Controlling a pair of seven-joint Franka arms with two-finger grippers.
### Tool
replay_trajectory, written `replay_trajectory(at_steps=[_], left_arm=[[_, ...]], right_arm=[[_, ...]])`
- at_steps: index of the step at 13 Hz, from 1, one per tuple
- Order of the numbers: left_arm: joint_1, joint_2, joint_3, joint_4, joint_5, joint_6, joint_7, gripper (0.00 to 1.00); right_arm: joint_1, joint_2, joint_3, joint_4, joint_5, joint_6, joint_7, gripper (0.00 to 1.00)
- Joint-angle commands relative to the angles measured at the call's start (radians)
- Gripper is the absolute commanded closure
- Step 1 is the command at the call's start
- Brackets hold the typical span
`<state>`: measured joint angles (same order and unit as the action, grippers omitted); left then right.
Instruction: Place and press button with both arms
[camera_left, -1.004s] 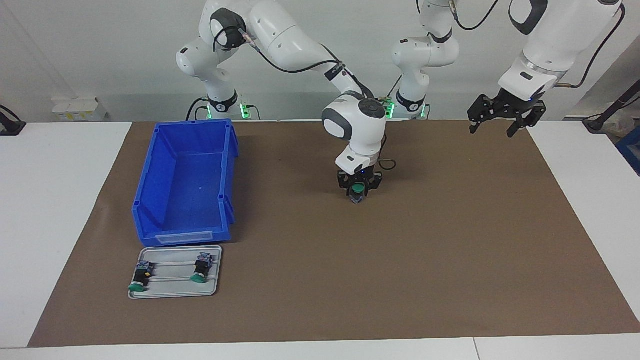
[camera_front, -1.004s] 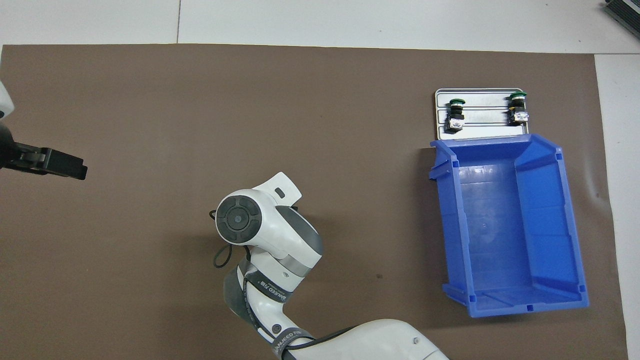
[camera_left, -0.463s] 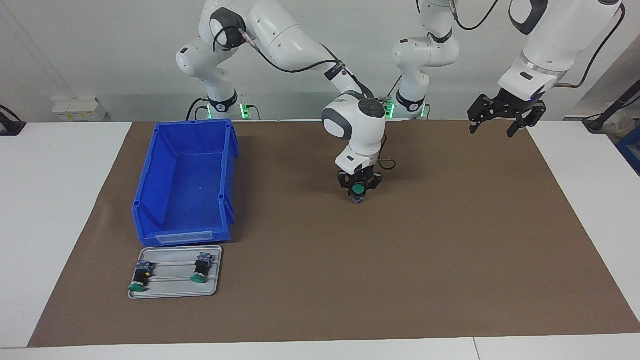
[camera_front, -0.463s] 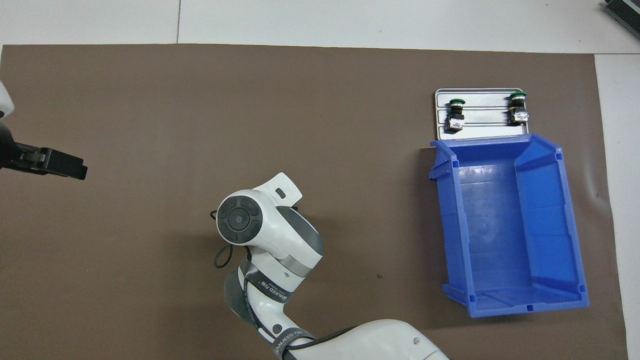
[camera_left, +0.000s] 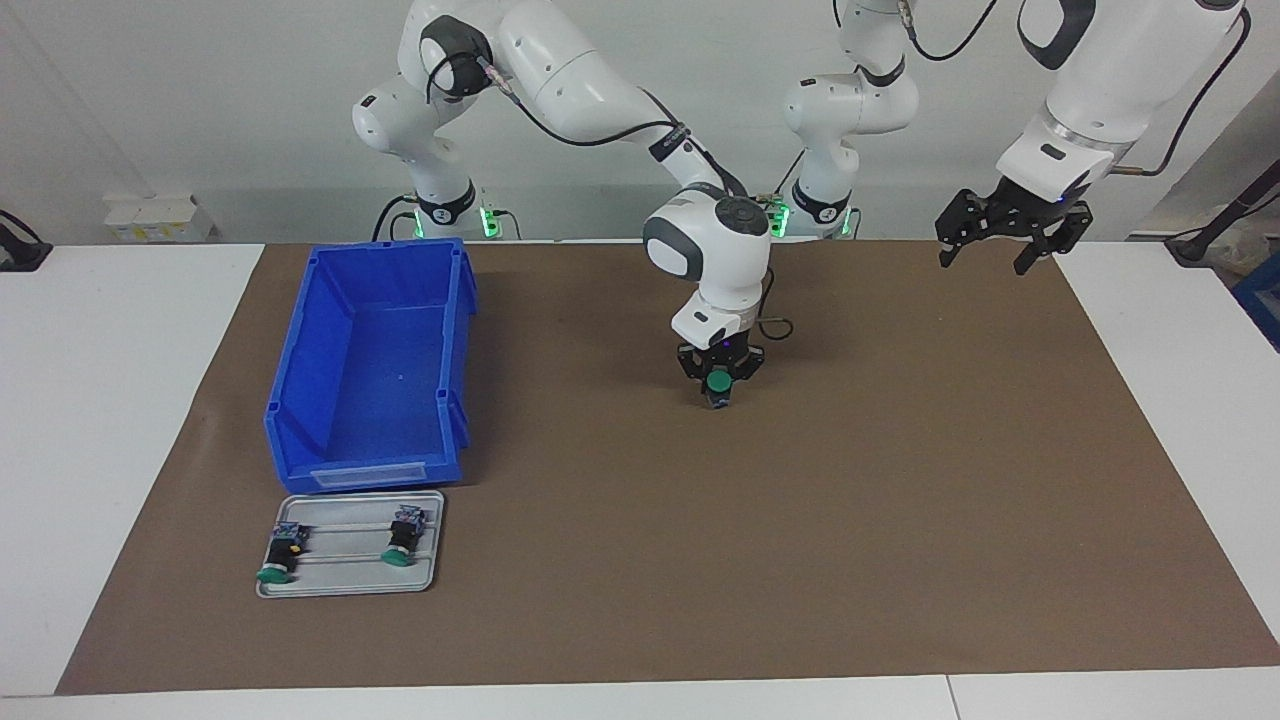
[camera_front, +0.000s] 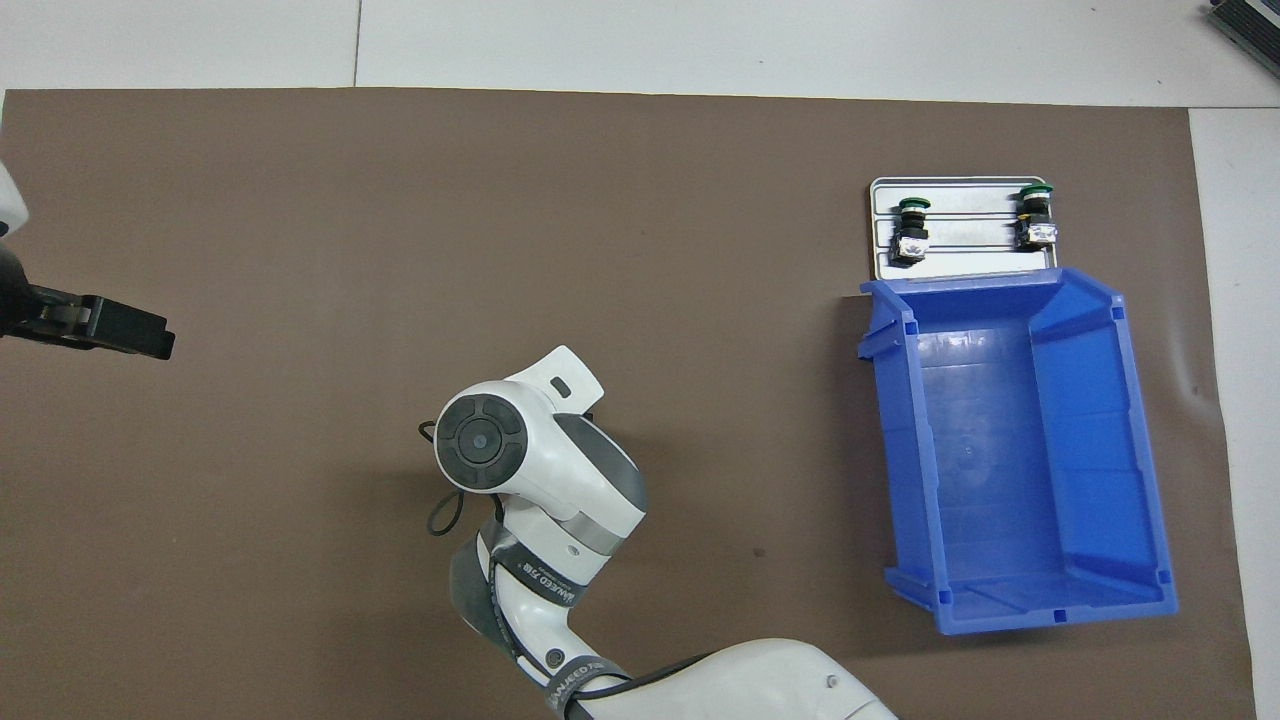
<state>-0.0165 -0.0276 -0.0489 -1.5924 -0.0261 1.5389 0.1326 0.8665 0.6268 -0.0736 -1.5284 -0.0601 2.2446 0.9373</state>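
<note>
The right gripper (camera_left: 717, 392) hangs low over the middle of the brown mat (camera_left: 900, 500), pointing straight down from the right arm (camera_left: 600, 95), which reaches in from the blue-bin end of the table. Its fingertips are drawn in tight around the button (camera_left: 717, 384), whose round green cap faces the high camera across the table; the button's lower end seems to sit at or just above the mat, though the facing view does not settle whether it touches. In the overhead view the right arm's white wrist (camera_front: 520, 455) covers both the gripper and the button, so nothing of the grip shows from there. The left gripper (camera_left: 1003, 245) waits up in the air over the mat's edge toward the left arm's end of the table, its fingers spread wide and holding nothing; in the overhead view only its dark tip (camera_front: 120, 330) pokes in from the frame's edge. The blue bin (camera_left: 375, 365) stands open on the mat toward the right arm's end of the table. Touching, or just beside, the bin's end that is farther from the robots lies a small metal tray (camera_left: 350, 585), with two more green-capped buttons on their sides on it: one with a yellow spot (camera_left: 280, 556) and a plain one (camera_left: 402, 540), well apart from each other.
</note>
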Motion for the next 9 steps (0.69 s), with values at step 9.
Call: replay_trajectory(at_steps=[9], left_arm=[[0.012,-0.031,-0.005,-0.035,-0.003,0.010,0.005,0.00]], right_arm=[[-0.006,-0.022,0.000,-0.004,0.014,-0.008,-0.003,0.84]])
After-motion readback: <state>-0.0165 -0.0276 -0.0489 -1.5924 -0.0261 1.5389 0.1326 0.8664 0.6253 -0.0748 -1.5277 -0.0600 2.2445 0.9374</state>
